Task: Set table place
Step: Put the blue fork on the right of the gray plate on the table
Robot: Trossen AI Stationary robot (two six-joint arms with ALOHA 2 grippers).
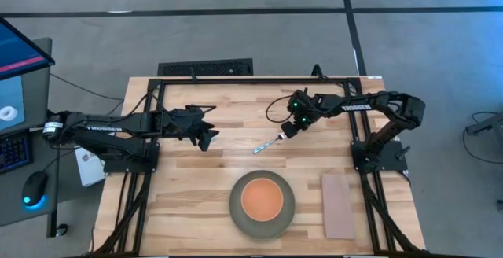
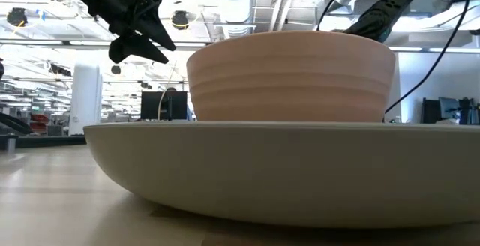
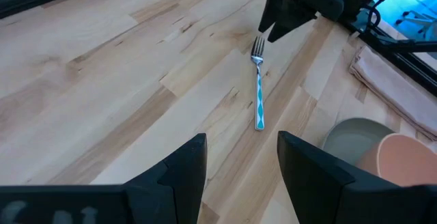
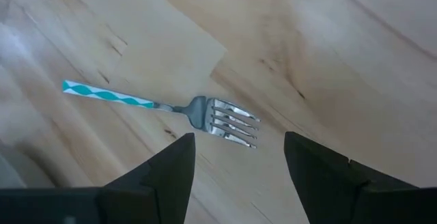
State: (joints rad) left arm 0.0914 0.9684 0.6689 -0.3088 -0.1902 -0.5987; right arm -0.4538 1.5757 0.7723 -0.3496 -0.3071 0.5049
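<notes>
Teal and white diamonds cover the handle of the fork, which lies flat on the pale wooden bench; its silver tines point toward the right tool.

The right tool hangs just above the tine end of the fork. In the right wrist view its two dark fingers stand apart, one on each side of the tines, and they do not touch the metal. So this tool is open and holds nothing. In the left wrist view the same tool shows as a dark point right beside the fork head, with the handle running away from it.

The left tool is on the other side of the fork, well apart from it, above bare wood. Its fingers are also spread, with an empty gap between them, and the fork lies beyond that gap.

The grey-green plate sits near the front edge of the bench, on the handle side of the fork, and the orange bowl stands in its middle. The pinkish napkin lies flat just beside the plate, toward the right arm's base. In the low view the bowl and plate fill most of the picture, and the left tool hangs above the bench behind them.
</notes>
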